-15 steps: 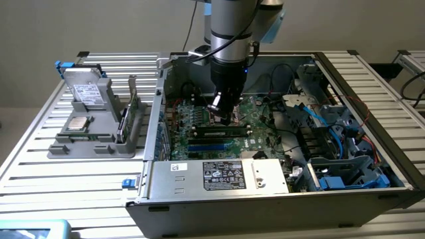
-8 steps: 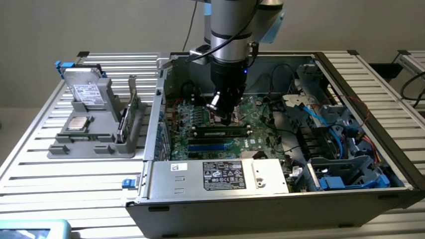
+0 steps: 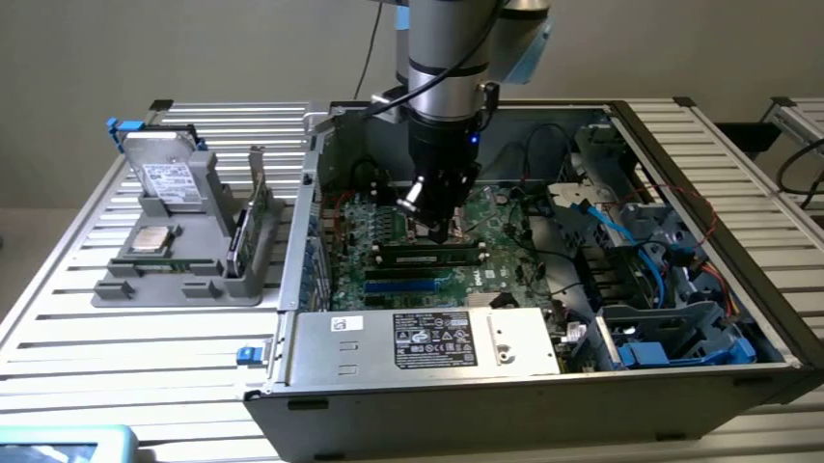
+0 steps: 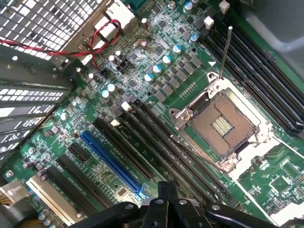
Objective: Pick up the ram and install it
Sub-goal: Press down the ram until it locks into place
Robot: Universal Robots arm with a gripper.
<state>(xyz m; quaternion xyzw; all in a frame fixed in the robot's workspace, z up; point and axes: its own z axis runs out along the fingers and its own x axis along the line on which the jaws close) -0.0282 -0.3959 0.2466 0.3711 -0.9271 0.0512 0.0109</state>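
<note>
ram (image 3: 430, 258): slim dark stick with black chips, lying level in the grey tray on the table left of the open case, in front of the processor chip.

tool (image 3: 438, 230) closed, low over motherboard (image 3: 386, 236) | ram (image 3: 429, 258) in grey tray | pc case (image 3: 515, 386) open

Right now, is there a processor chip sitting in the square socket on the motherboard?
No, in the wrist view the processor socket lies open, showing only its bare bed of gold contacts inside the metal frame.
</note>
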